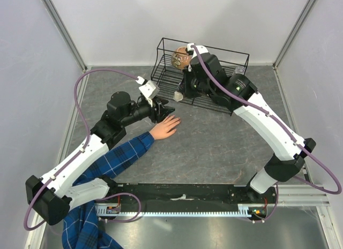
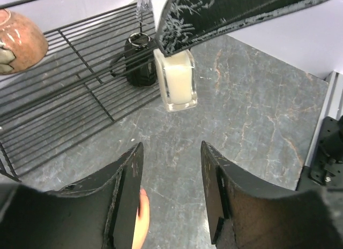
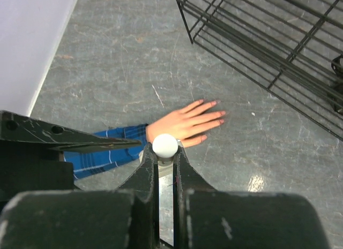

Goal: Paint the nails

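Observation:
A light skin-coloured hand (image 1: 166, 126) with a blue plaid sleeve (image 1: 115, 158) lies palm down on the grey table. Its tiny pale nails (image 3: 220, 114) tip the fingers, pointing toward the wire rack. My left gripper (image 1: 167, 108) is open and empty, just above and behind the hand; one finger of the hand (image 2: 142, 217) shows beside its left jaw. My right gripper (image 3: 165, 152) is shut on a small clear bottle (image 2: 177, 80) with a white cap (image 3: 164, 145), held in the air beyond the hand's little-finger side, near the rack's front edge.
A black wire rack (image 1: 214, 51) stands at the back, holding a round orange-brown pot (image 1: 181, 57) and a small black object (image 2: 140, 61). The plaid-sleeved arm runs down to the left front corner. Grey walls enclose the table.

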Tool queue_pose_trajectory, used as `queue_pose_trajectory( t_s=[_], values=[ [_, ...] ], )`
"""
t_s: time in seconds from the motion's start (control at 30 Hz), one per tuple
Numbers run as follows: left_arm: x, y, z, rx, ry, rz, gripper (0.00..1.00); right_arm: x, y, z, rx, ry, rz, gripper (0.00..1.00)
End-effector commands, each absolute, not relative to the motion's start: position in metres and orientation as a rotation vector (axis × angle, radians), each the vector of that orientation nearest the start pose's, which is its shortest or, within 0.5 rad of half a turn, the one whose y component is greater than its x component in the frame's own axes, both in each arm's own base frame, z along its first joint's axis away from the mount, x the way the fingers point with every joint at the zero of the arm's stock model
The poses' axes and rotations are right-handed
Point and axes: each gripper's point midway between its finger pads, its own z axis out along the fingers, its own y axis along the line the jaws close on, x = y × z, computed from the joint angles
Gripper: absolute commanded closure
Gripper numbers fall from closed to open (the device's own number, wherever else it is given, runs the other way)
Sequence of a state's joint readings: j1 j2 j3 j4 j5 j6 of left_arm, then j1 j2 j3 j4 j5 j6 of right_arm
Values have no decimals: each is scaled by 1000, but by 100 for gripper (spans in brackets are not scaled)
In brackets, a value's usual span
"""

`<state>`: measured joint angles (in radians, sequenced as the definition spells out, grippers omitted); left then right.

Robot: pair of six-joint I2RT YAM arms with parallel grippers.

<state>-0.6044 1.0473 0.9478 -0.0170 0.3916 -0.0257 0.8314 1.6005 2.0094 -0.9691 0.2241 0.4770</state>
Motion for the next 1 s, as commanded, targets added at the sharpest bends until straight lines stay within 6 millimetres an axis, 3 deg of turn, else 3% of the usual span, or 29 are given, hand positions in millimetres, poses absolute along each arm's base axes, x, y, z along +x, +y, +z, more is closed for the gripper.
queue_pose_trajectory(
  t_s=[0.0,0.33,0.6,0.97],
  values=[
    [274,-270,344,802,1396,-745,47,304,297,379,-238,2122,551,100],
    [283,-285,361,792,1326,-774,45,307,302,388,-249,2119,591,100],
    [300,-293,373,767,1292,-758,52,308,304,393,-241,2114,613,100],
    [307,-297,380,755,1270,-755,57,308,305,398,-228,2114,639,100]
  ],
)
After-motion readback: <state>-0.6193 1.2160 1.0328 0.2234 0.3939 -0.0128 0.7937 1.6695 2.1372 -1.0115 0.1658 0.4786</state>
